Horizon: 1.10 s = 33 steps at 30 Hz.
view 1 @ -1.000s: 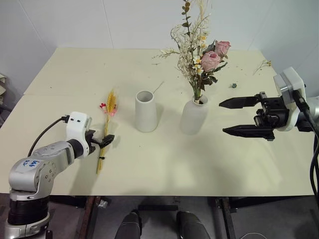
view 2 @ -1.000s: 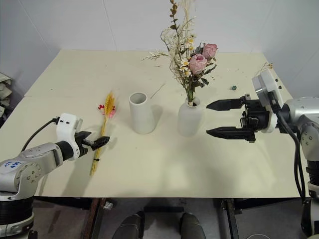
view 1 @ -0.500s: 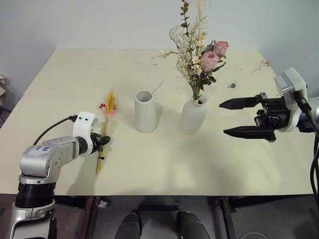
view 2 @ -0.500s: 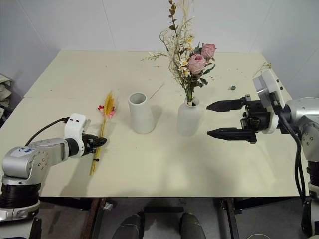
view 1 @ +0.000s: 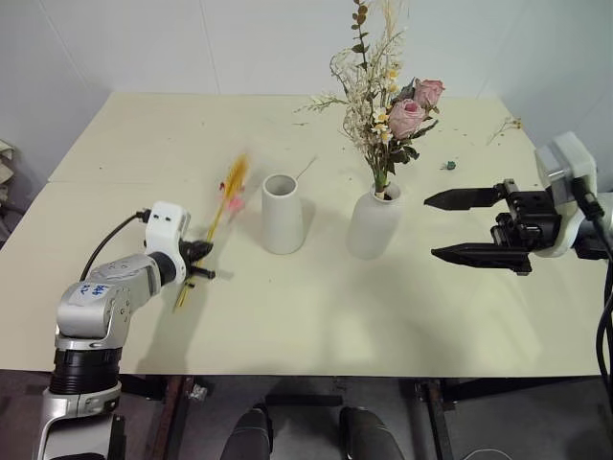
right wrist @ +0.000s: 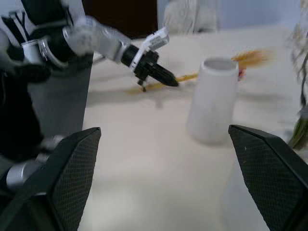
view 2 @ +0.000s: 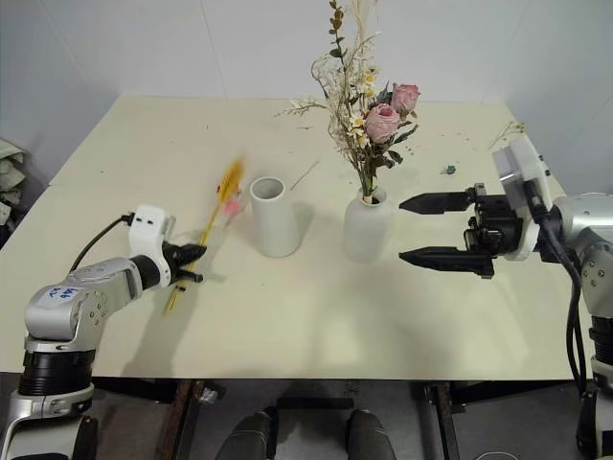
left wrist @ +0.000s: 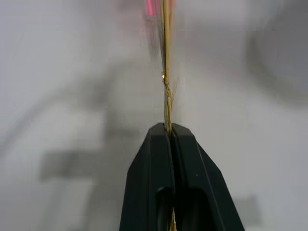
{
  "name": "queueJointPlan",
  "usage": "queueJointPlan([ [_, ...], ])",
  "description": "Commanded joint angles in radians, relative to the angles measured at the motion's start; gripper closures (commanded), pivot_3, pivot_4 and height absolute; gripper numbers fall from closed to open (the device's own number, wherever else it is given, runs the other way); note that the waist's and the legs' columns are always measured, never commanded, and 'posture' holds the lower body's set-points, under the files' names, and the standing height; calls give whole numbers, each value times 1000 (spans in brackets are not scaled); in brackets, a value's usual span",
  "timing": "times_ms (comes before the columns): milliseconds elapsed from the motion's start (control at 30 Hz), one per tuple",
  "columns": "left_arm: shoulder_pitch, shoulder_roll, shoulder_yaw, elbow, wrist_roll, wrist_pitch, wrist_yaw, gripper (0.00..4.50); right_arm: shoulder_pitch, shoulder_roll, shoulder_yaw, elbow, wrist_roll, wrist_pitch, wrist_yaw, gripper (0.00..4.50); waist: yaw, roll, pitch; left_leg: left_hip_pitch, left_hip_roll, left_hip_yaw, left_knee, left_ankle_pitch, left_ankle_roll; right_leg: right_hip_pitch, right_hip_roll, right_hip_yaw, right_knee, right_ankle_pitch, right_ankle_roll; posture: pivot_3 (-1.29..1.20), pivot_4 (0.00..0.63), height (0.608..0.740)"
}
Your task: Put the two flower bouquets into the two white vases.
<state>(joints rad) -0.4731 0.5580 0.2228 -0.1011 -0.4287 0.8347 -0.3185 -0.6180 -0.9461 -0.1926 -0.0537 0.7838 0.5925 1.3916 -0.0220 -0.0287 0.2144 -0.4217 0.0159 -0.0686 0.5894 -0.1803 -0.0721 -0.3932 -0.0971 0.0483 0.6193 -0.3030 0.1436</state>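
Note:
My left gripper [view 1: 201, 261] is shut on the stalks of the slim yellow wheat bouquet [view 1: 230, 187]. It holds the bunch tilted off the table, with the blurred head near the tapered white vase [view 1: 282, 213]. In the left wrist view the black fingers [left wrist: 159, 159] pinch the stalks [left wrist: 166, 72]. The rose bouquet [view 1: 388, 101] stands in the rounded bottle vase [view 1: 375, 222]. To the right of that vase my right gripper [view 1: 450, 227] hangs open and holds nothing.
The cream table [view 1: 316, 326] has a seam across its left part. Loose twig scraps [view 1: 505, 125] lie at the back right. A small green bit [view 1: 448, 165] and a thin twig [view 1: 305, 169] lie behind the vases. White walls rise close behind the table.
My left gripper closed on the wheat stalks and lifted them from the table. The head swung up and right toward the tapered vase. The right arm kept still.

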Motion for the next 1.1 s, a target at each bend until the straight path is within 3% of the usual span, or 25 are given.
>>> queueJointPlan([
  [33, -63, -50, 101, 16, -51, -218, -63, 4472, -10, 27, -89, -24, 63, 9, -55, 0, 0, 0, 0, 0, 0, 0, 0, 0, 0, 0, 0, 0, 0, 1, 2, 0, 150, 740],
  [333, -259, -113, 200, 243, -203, -524, -340, 4472, 46, 42, -156, -92, 57, 20, -216, 0, 1, 0, 0, 0, 0, 1, 1, 0, 0, 0, 0, 0, 0, 2, 3, 0, 150, 740],
  [467, -355, -106, 205, 371, -276, -542, -498, 4472, 106, 46, -184, -193, 71, 59, -322, 0, 1, 0, 0, 0, 0, 0, 1, -1, 1, 0, 0, 0, 0, 2, 4, 0, 150, 740],
  [833, -587, -116, 178, 736, -301, -536, -822, 4472, 299, 59, -271, -478, 212, 180, -559, 0, -2, 0, 0, 0, 0, 0, 1, -1, 1, 1, 1, 0, 1, 2, 5, 0, 150, 740],
  [1100, -665, -139, 183, 833, -319, -510, -973, 4472, 375, 117, -307, -671, 341, 148, -703, 0, -3, -1, 0, -1, 0, 0, 1, -1, 2, 0, 1, 0, 0, 2, 5, 0, 150, 740],
])
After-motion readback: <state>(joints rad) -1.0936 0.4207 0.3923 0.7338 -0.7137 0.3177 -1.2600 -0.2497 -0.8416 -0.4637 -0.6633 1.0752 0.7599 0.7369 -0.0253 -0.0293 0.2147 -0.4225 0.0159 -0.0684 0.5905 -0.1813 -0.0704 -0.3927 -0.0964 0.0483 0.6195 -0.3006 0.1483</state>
